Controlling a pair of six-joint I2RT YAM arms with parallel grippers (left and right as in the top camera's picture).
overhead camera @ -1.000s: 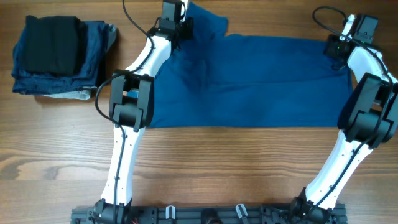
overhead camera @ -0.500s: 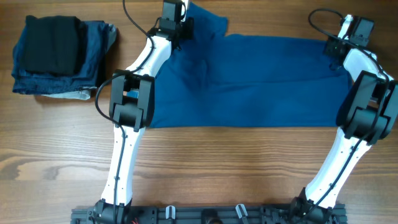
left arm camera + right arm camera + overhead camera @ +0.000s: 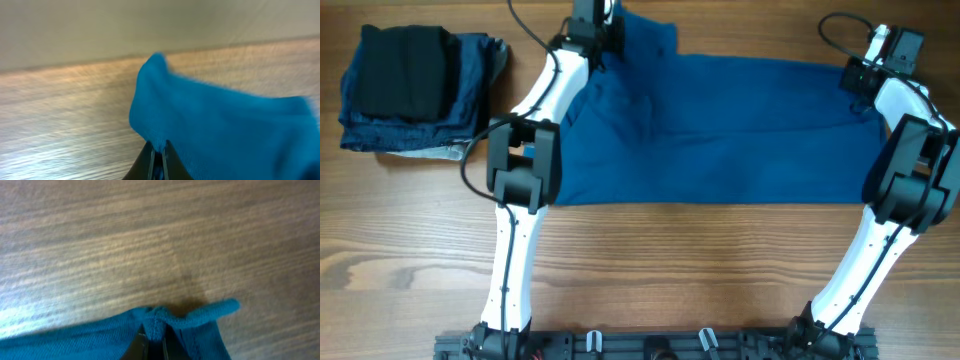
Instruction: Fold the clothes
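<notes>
Inspector: Findings?

Me: The polo shirt (image 3: 720, 130) lies spread on the surface (image 3: 720, 260), right of the folded stack (image 3: 410, 90). My left claw (image 3: 157, 150) and right claw (image 3: 155, 332) are each clamped on a thin edge pinch. Risk: one pinch slips on lifting, skewing the fold

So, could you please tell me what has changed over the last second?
Both pincers closed on the blue shirt: the left pincer on its far left corner, the right pincer on its far right corner. The left one then lifted slightly, tugging that corner along. The folded pile and the rest of the shirt stayed put.
</notes>
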